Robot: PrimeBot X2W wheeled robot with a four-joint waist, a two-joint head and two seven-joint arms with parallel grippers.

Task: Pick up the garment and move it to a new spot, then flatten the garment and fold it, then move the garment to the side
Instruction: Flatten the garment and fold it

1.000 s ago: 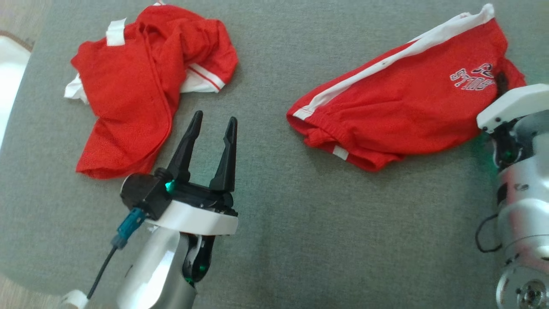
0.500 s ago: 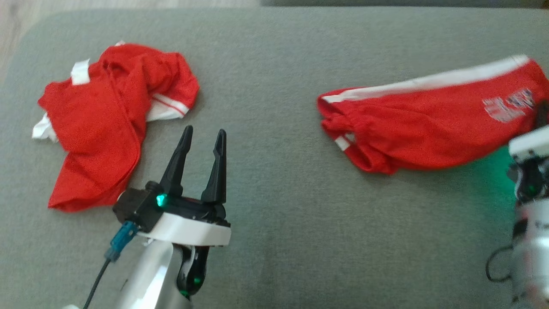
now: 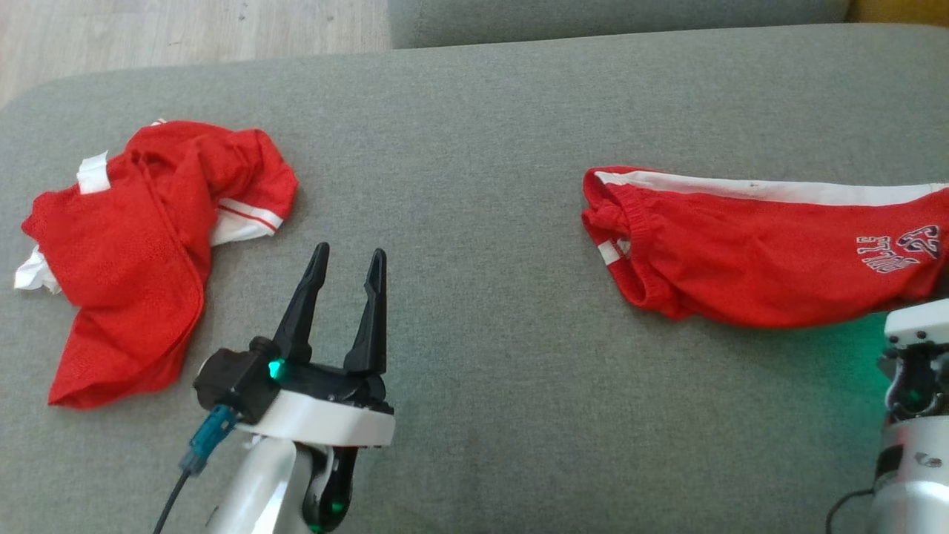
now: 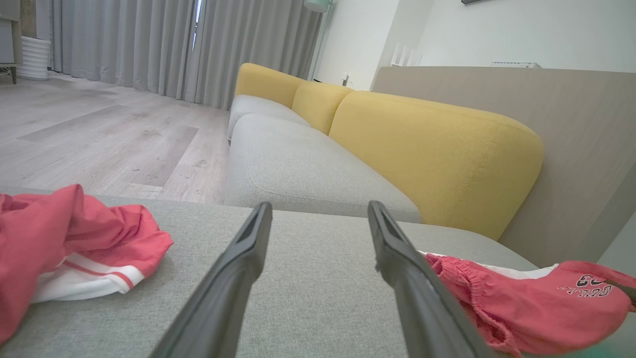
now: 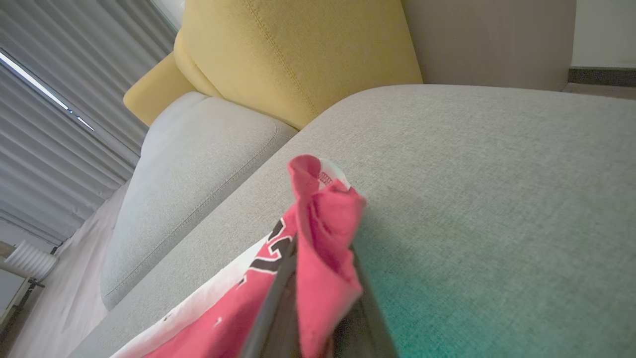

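The garment point(image 3: 749, 252) is a pair of red shorts with a white side stripe and a printed logo, stretched out flat on the right of the grey cushion point(image 3: 504, 148). My right gripper point(image 5: 323, 248) is shut on a bunched red corner of the garment point(image 5: 325, 219) near the logo. In the head view its white wrist point(image 3: 916, 334) sits at the garment's right end, with the fingers hidden. My left gripper point(image 3: 347, 254) hovers open and empty over the cushion's middle, left of the garment point(image 4: 526, 303). Its fingers point(image 4: 248, 248) frame bare cushion.
A second red garment point(image 3: 141, 245) with white trim lies crumpled at the cushion's left point(image 4: 54, 238). Yellow back cushions point(image 4: 427, 154) and another grey seat point(image 4: 303, 169) stand beyond. Wood floor point(image 3: 185, 33) shows past the far left edge.
The head camera has tilted, shifting the whole picture. The right gripper has dragged the garment rightward, away from the crumpled one, and it now lies level and drawn out. The left gripper stays open.
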